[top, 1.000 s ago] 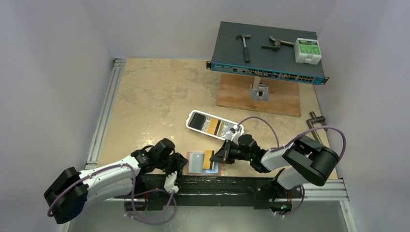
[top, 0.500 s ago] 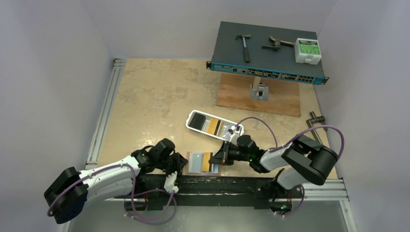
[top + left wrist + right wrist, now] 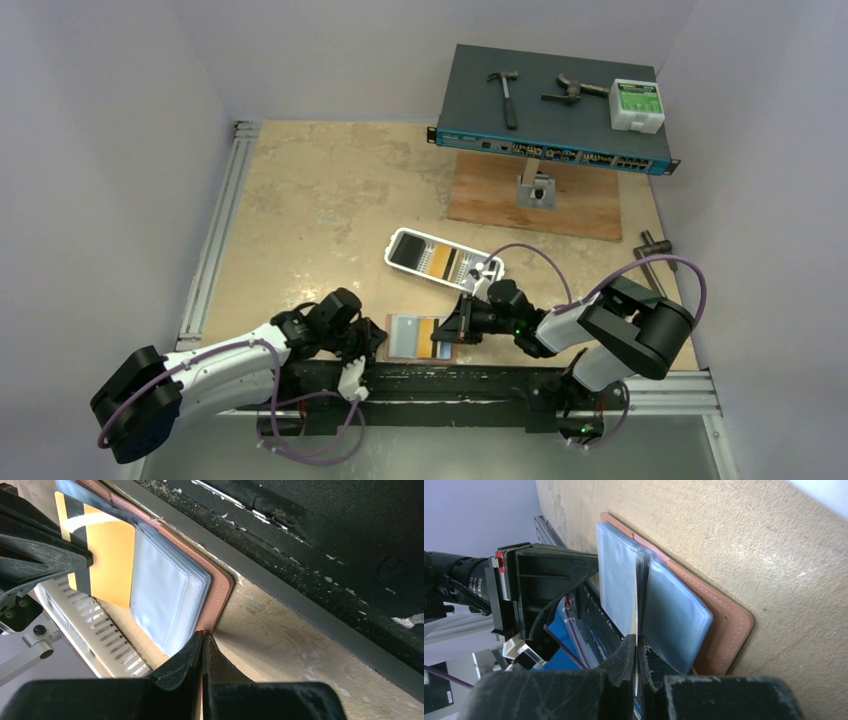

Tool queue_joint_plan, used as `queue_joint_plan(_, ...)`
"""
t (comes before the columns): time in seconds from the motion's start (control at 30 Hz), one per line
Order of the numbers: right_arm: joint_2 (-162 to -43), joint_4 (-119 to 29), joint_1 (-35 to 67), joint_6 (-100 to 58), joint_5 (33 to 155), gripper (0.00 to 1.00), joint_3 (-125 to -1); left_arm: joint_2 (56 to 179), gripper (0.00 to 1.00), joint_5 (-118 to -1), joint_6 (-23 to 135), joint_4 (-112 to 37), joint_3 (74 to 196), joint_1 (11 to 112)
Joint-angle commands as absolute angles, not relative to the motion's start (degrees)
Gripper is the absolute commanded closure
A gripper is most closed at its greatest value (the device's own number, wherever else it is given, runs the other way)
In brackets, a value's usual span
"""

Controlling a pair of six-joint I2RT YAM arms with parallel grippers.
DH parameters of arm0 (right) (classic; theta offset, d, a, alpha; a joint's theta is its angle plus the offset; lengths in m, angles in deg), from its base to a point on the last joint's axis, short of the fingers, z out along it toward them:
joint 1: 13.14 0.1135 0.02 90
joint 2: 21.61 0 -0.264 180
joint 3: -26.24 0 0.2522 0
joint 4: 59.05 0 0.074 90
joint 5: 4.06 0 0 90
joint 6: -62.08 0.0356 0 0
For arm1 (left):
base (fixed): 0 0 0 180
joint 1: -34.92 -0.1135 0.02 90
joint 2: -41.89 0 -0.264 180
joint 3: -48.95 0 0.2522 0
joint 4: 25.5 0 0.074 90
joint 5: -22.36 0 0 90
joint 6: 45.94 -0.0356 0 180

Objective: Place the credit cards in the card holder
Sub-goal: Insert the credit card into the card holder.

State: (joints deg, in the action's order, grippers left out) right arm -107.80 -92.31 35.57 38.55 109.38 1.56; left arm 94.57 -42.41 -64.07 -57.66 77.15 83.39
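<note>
Sliding orange card [image 3: 107, 555] into card holder [image 3: 220, 587]
We push flat: right gripper [image 3: 636, 642] clamps the card, left gripper [image 3: 202, 640] sits closed at the holder's rim.

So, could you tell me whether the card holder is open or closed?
Open: the card holder lies spread on the table, clear sleeves exposed on top.

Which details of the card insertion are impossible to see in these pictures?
- Top view: cards in the white tray are too small to count.
- Left wrist view: the left gripper hides whether it pinches the card holder.
- Right wrist view: the orange card shows edge-on; its face is unseen.
</note>
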Motion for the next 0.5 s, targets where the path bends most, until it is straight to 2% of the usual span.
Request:
queue_joint_plan(0.0, -106.78, -90.03, 35.90, 37.91, 108.91, 1.00, 0.55, 94.01, 1.00, -41.07, -64.66, -57.32, 76.51, 83.79)
queue_joint_plan(0.47, -112.31, -92.06, 35.94, 36.34, 111.85, 1.00, -2.19, 94.14, 1.00, -41.12, -64.39, -56.85, 76.63, 83.96)
